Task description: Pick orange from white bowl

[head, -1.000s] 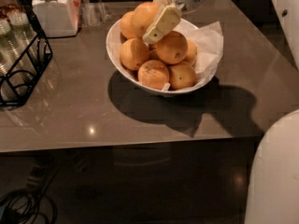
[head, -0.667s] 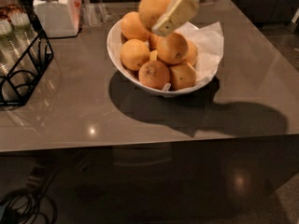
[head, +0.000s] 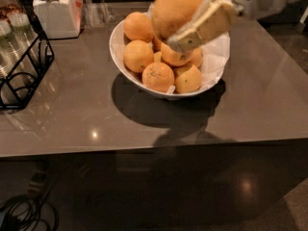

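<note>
Since the earlier frames the orange (head: 174,9) has come up out of the pile. It now hangs clear above the far side of the white bowl (head: 126,67) and looks larger in view than it did then. The bowl and everything else on the table (head: 72,121) lie as they did.

We count one gripper (head: 192,32), reaching in from the far right corner and clamped on the orange. One beige finger (head: 206,24) slants across the fruit's near right side, and the other is hidden behind it.

We count one bowl, standing near the far edge, roughly midway between the left and right edges. It holds a lining of crinkled white paper (head: 217,57) and six other oranges (head: 158,76) that we can make out for certain, heaped together. A sliver of orange peel between them may be one more; we cannot tell.

One white lidded jar (head: 55,11) stands at the far left corner. One black wire rack (head: 21,69) sits along the left edge with bottles (head: 6,42) in it, too dim for us to count.
</note>
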Robot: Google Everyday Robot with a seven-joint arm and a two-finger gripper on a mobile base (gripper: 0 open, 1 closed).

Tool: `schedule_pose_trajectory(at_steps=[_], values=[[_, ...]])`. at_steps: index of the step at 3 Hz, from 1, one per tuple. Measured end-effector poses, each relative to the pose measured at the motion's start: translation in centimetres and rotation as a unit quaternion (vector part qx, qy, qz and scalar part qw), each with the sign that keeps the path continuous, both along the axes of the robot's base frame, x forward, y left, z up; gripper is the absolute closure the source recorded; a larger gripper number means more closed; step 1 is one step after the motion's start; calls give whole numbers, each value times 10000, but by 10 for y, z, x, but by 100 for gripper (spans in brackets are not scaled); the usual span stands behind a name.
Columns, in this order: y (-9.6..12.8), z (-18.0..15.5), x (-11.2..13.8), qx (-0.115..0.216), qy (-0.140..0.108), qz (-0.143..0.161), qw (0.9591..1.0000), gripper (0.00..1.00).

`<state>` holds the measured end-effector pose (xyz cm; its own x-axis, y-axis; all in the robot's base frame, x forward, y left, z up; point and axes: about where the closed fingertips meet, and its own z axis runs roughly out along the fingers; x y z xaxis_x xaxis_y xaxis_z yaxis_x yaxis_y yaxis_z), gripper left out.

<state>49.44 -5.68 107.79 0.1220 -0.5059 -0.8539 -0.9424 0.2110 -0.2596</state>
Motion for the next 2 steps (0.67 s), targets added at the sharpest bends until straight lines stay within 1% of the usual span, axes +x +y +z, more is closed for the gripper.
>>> schedule_pose_trajectory(at_steps=[1,2], values=[[-44,-25,-29,167,235,-588,9979,100],[-56,-29,-35,157,281,-726,9968,100]])
